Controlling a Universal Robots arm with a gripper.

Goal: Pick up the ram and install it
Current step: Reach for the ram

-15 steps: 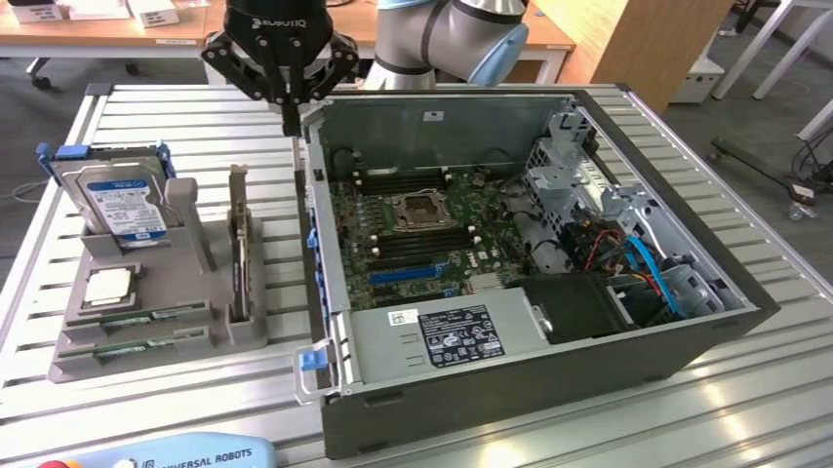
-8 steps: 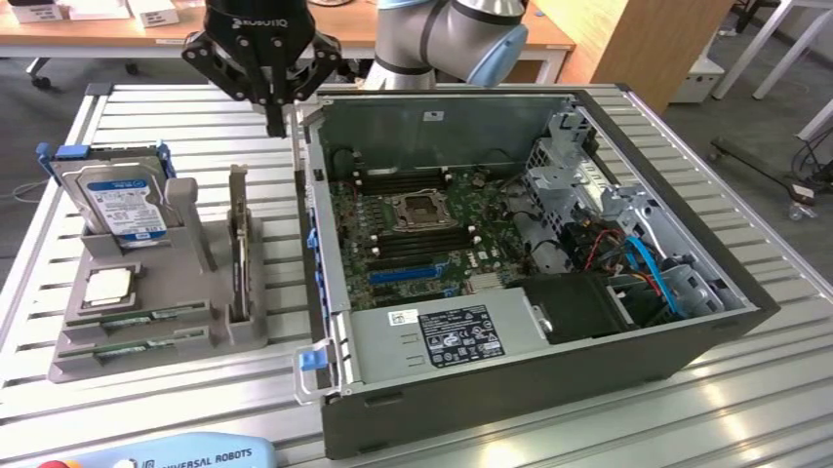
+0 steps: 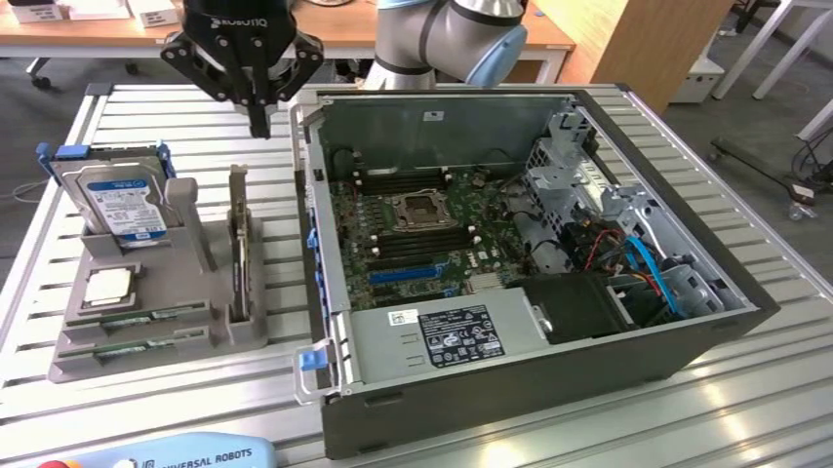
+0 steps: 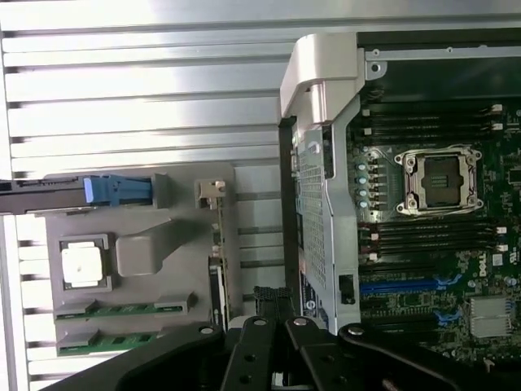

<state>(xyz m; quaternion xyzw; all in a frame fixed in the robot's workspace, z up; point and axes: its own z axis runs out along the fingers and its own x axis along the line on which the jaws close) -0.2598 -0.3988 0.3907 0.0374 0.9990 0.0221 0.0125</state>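
ram (image 3: 238, 255) (image 4: 216, 269) | thin stick, upright on long edge | slotted in gray holder (image 3: 182, 353)

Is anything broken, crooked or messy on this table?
Nothing stands out. The ram sticks stand on edge in the grey holder, the hard drive stands in it, and the computer case lies open on its side.

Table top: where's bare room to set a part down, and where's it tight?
Free: table slats at the exterior view's right of the PC case, and the strip between the parts holder and the teach pendant. Tight: the gap between holder and case, with the gripper above its far end.
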